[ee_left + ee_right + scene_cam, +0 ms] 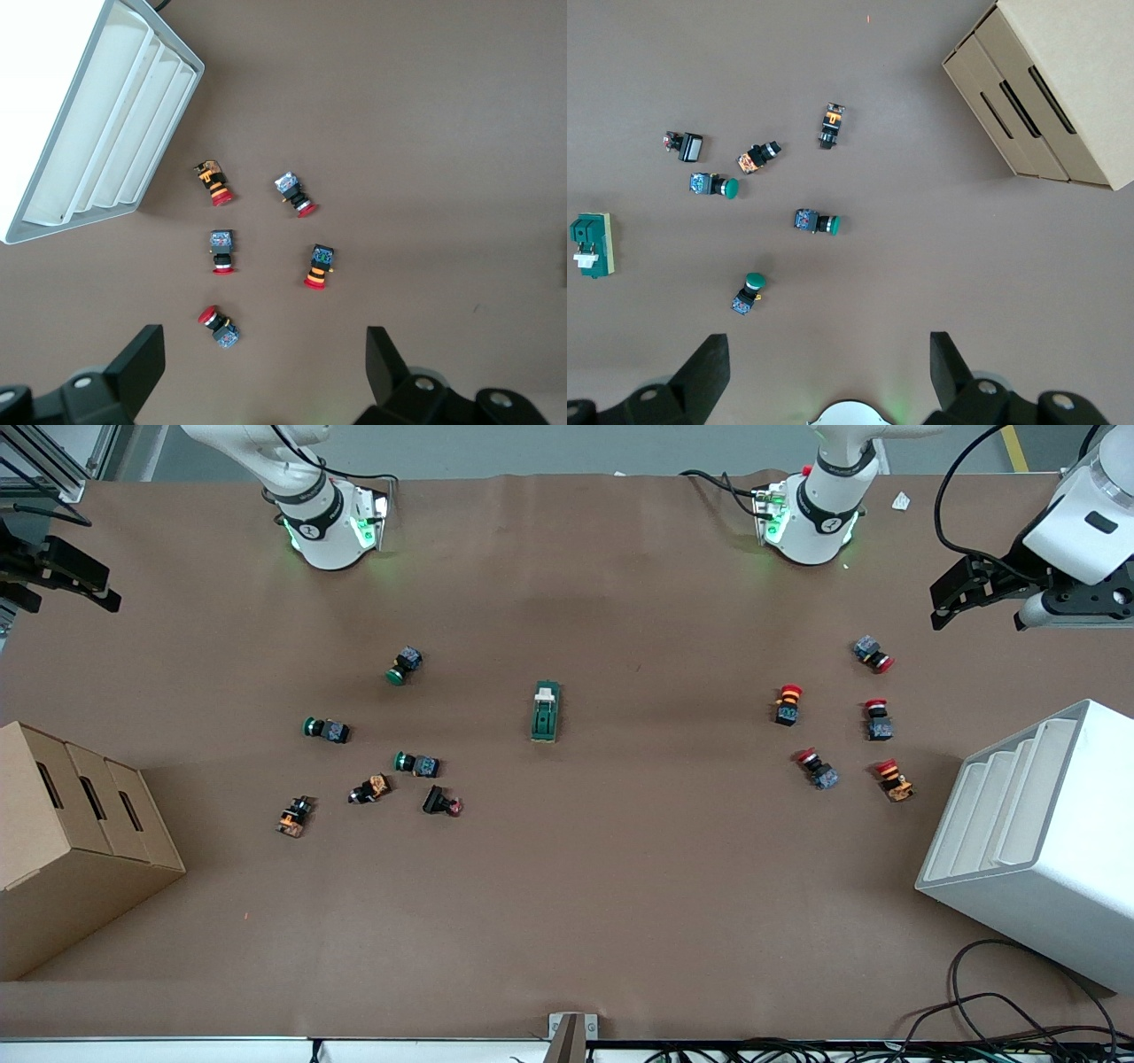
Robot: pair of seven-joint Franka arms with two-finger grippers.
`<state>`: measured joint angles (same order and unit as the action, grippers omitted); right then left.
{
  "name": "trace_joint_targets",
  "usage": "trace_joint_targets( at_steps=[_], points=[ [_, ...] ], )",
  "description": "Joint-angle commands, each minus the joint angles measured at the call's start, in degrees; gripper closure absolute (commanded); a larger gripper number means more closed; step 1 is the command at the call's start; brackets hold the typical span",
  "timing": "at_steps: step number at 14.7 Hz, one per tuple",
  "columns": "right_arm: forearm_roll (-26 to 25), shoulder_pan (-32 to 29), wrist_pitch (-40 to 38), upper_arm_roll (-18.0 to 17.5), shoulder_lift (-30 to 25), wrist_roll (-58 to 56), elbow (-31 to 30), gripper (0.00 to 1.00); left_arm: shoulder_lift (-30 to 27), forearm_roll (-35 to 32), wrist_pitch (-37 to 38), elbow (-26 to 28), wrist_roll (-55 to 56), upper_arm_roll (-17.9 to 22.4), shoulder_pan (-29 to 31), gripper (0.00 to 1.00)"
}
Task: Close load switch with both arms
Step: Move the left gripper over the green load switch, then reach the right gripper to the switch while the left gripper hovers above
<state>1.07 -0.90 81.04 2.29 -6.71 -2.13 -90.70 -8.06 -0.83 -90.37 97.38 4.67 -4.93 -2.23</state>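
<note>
The load switch lies flat near the middle of the brown table, its long side running from the robots' bases toward the front camera and its white lever end pointing at the bases; nothing touches it. Taking the switch as the clock's centre in the front view, a loose scatter of green-capped push buttons and small orange-and-black parts lies from about eight to ten o'clock, toward the right arm's end of the table, with a cardboard box past them at about eight. A cluster of red-capped buttons lies at about three o'clock, toward the left arm's end, and a white slotted bin stands at about four. The left gripper hangs in the air over the table at the left arm's end, jaws spread wide and holding nothing. The right gripper hangs over the right arm's end of the table, jaws likewise wide apart and holding nothing.
</note>
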Motion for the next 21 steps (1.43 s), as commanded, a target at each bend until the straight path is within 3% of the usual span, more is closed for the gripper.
trace_joint_targets(
  at_steps=[1,4,6,8,12,14,18,21],
  points=[
    [-0.5,0.2,0.4,-0.1,-1.3,-0.7,-1.3,0.0,0.7,0.3,1.3,-1.7,0.3,-0.3,0.0,0.0],
    [-0.5,0.2,0.4,-0.1,-1.3,-0.6,-1.3,0.0,0.9,0.0,1.2,-1.8,0.8,-1.1,-1.1,0.0],
    [-0.5,0.2,0.4,-0.1,-1.3,-0.6,-1.2,0.0,3.7,-0.1,1.1,-3.5,1.5,-4.9,-2.0,0.0],
    [-0.5,0.1,0.5,0.1,-1.0,0.1,0.3,0.0,5.4,-0.1,-1.0,-3.3,3.5,-10.2,-2.1,0.0],
    [-1.2,-0.2,1.0,0.3,2.8,0.0,0.3,0.0,11.0,-0.2,-5.5,-2.9,24.7,-23.3,-2.4,0.0],
    [-1.4,-0.3,0.7,0.3,6.8,-0.5,1.3,0.0,13.8,-0.7,-8.8,-2.2,33.8,-27.7,-3.8,0.0],
    [-6.0,0.7,1.9,0.1,9.7,1.6,1.1,0.0,20.1,-6.6,-17.8,1.3,51.4,-28.9,-15.4,0.0],
    [1.3,3.5,3.2,-0.2,9.8,24.2,-2.0,0.0,27.1,-15.1,-23.1,1.3,66.6,-28.9,-23.4,0.0]
  ],
)
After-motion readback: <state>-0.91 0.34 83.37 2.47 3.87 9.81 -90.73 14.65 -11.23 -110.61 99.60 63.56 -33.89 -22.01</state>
